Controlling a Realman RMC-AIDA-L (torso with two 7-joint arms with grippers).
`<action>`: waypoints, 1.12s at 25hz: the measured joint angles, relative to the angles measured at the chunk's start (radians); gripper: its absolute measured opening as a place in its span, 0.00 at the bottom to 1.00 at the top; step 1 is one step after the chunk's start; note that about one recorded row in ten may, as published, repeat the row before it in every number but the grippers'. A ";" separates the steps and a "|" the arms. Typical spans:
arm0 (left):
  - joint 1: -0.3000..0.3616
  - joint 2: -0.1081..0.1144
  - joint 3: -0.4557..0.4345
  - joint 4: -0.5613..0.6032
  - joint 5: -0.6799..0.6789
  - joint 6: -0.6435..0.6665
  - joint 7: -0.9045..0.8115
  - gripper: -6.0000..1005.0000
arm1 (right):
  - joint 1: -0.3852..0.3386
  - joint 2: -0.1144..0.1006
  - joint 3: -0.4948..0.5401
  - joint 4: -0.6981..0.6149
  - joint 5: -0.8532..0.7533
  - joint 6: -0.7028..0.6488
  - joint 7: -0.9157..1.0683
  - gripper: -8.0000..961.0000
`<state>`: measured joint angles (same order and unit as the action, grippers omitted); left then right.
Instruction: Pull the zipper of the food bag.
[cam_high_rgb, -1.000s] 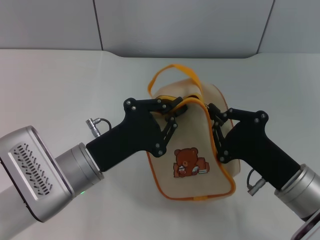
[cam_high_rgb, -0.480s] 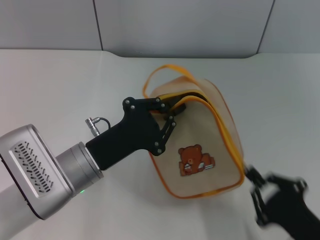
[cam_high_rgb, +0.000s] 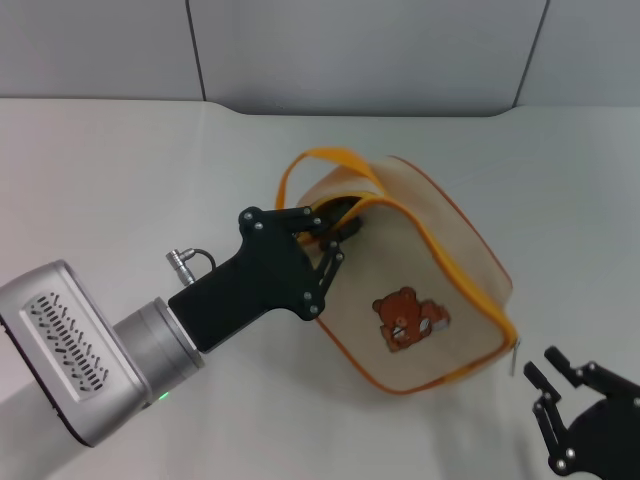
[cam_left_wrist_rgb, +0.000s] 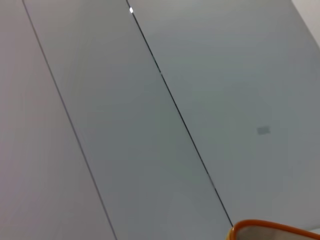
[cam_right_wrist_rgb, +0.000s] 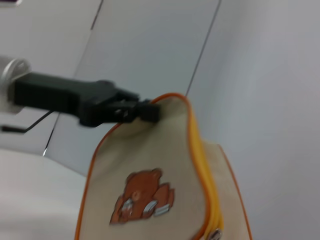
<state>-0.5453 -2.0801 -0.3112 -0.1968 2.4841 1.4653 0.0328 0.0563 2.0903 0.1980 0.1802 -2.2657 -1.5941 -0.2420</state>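
Place: lab test bench | plain white table (cam_high_rgb: 120, 160) | grey panelled wall (cam_high_rgb: 360, 50)

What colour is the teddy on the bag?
The bear print on the food bag is brown, clearest in the head view.

no readable text, no labels (bear print only)

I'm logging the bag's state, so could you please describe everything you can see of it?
The bag is beige canvas with orange piping, an orange loop handle and a brown bear print. It lies tilted on the white table. The left gripper pinches its top edge; the right gripper sits apart, fingers nearly closed.
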 joint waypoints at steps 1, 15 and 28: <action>0.021 -0.001 -0.018 -0.020 0.000 -0.010 0.000 0.16 | 0.016 -0.002 0.001 -0.003 0.001 0.000 0.038 0.16; 0.131 0.011 -0.080 -0.094 0.044 -0.001 -0.135 0.39 | 0.153 -0.009 -0.040 -0.238 -0.026 -0.204 0.553 0.52; 0.035 0.038 0.055 0.334 0.400 0.327 -0.595 0.67 | 0.355 -0.037 -0.464 -0.552 -0.037 -0.344 1.049 0.89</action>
<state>-0.5106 -2.0423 -0.2558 0.1374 2.8837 1.7922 -0.5618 0.4110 2.0537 -0.2657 -0.3718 -2.3027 -1.9377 0.8073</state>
